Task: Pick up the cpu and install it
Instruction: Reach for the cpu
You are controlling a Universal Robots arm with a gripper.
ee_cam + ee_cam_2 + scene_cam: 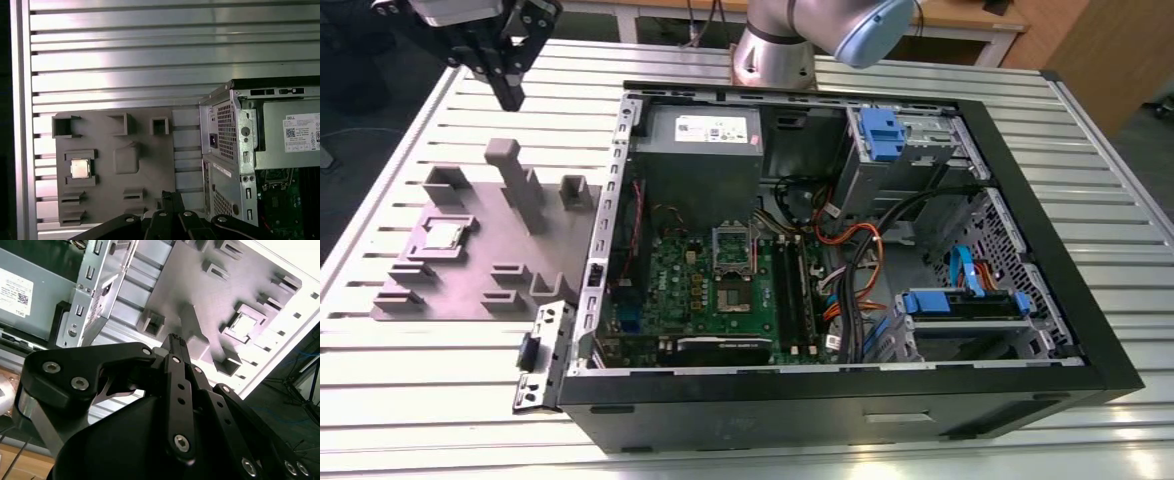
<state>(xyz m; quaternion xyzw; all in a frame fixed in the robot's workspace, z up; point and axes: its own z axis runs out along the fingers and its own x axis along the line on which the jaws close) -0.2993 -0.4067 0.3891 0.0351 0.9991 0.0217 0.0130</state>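
Gripper: the gripper (511, 95) hung over the slatted surface (440, 400) at the exterior view's upper left, its fingers closed together on nothing. Its upper part was cut off by the frame edge.
Cpu: the cpu (444, 235) lay flat in a recess of the grey fixture plate (414, 295), well apart from the gripper. It was also visible in both wrist views (80, 168) (243, 326).
Computer case: the computer case (1067, 250) lay open just beside the plate.
Motherboard: the socket detail on the motherboard (720, 290) was hard to make out.

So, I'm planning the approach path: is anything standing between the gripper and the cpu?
Nothing covers the cpu; its top lies bare in the grey fixture. The gripper hangs above the table, and the fixture's tall post stands roughly between them.
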